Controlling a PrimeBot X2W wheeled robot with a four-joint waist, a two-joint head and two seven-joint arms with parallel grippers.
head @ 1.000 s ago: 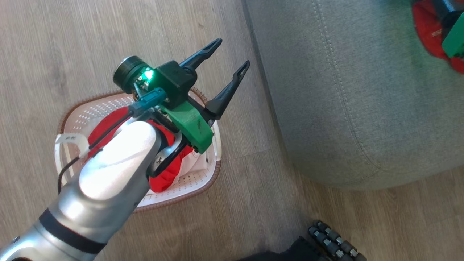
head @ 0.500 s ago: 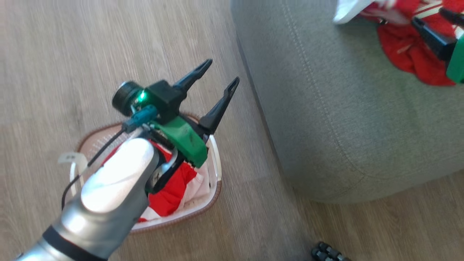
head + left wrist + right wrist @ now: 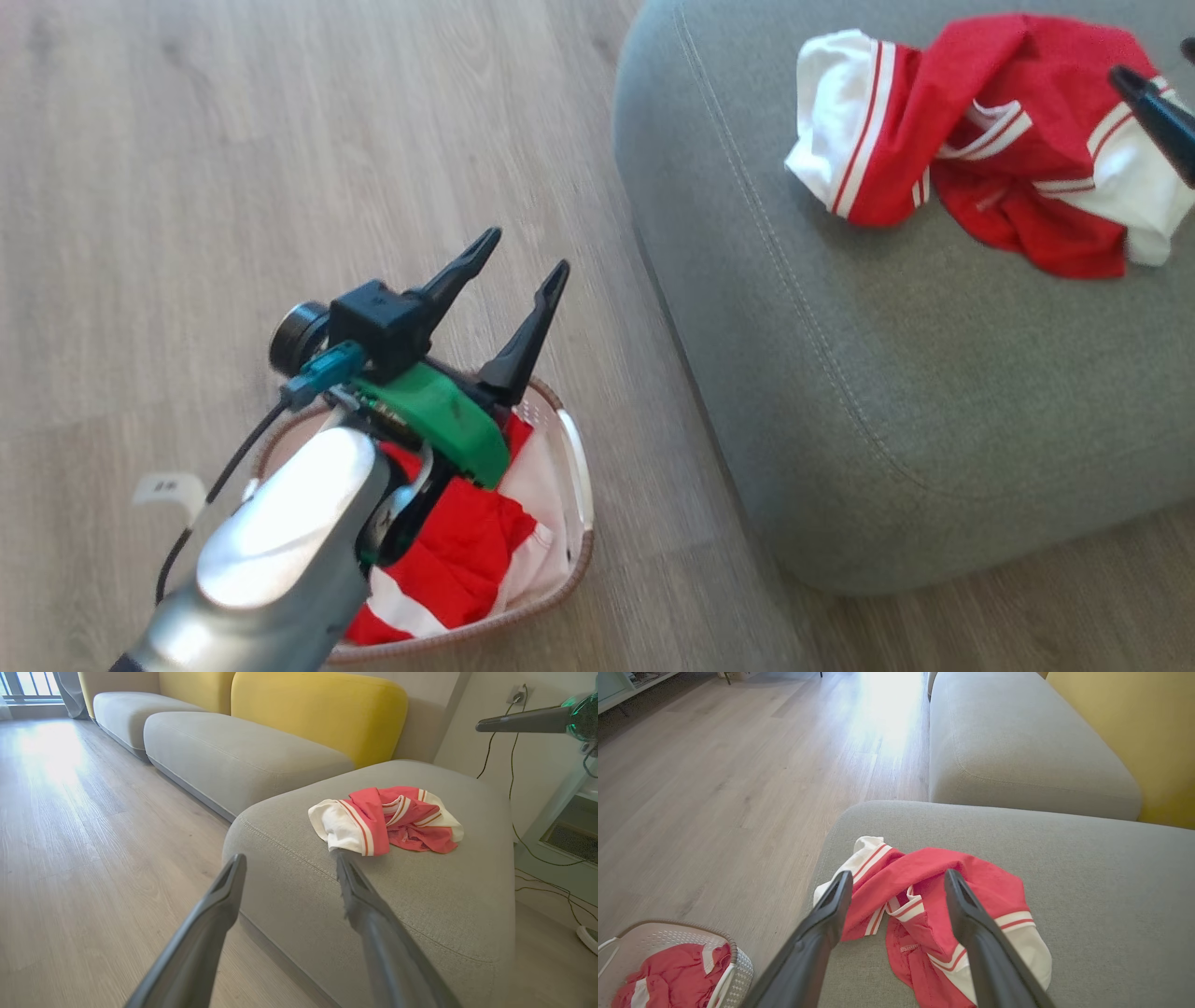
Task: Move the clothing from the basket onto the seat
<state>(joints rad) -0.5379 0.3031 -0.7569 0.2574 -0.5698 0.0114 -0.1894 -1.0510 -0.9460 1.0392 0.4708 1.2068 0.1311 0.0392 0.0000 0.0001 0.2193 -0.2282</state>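
Head view: one garment (image 3: 971, 140) lay on the seat (image 3: 887, 392); more clothing (image 3: 467, 551) sat in the basket (image 3: 581, 485).
Nearest, the left tool (image 3: 525, 250) hung spread and empty over the basket, on the floor (image 3: 280, 140) off the seat's edge, likely poised for a pick; farther, the right tool (image 3: 899, 873) stood released just above the garment.

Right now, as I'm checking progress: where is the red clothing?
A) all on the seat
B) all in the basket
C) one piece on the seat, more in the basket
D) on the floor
C: one garment lies crumpled on the seat, while more clothing sits in the basket.
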